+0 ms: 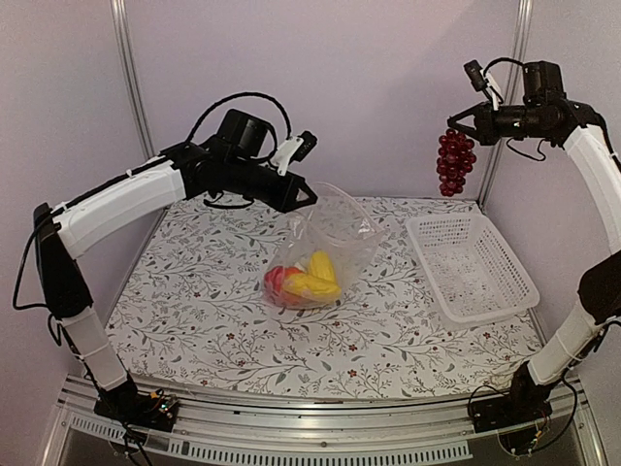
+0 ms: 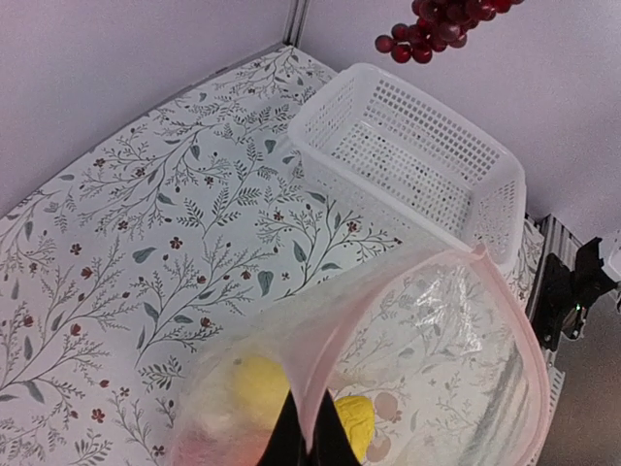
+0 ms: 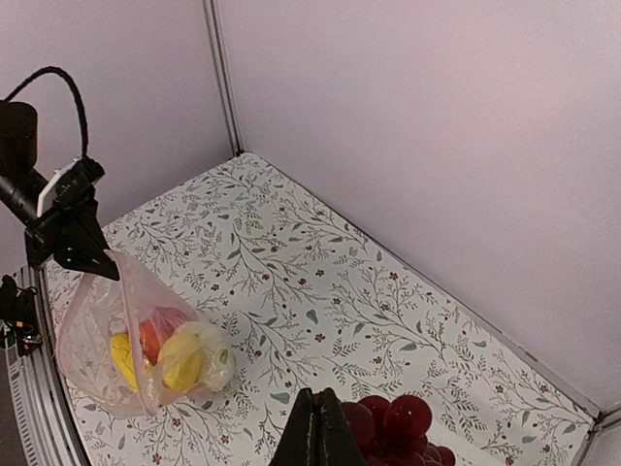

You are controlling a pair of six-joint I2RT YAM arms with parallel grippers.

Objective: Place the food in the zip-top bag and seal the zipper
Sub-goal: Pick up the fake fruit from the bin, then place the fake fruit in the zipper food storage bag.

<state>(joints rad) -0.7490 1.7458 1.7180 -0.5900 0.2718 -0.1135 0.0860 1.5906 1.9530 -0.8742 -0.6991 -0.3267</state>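
Note:
My left gripper [image 1: 309, 197] [image 2: 309, 398] is shut on the rim of the zip-top bag [image 1: 330, 238] [image 2: 437, 340] and holds its mouth up and open. The bag's bottom rests on the table. Its pinkish zipper [image 2: 512, 311] runs round the mouth. Inside lie food pieces: a yellow banana [image 1: 310, 284], a red pepper [image 1: 276, 281] and a yellow lemon-like piece [image 2: 354, 419]. High at the back right, my right gripper [image 1: 456, 123] [image 3: 316, 393] is shut on the stem of the dark red grape bunch [image 1: 454, 163] [image 3: 403, 422], which hangs above the basket's far end.
A white mesh basket [image 1: 473, 267] [image 2: 408, 165] stands at the right of the floral tablecloth [image 1: 194, 301], right of the bag. Walls close the back and both sides.

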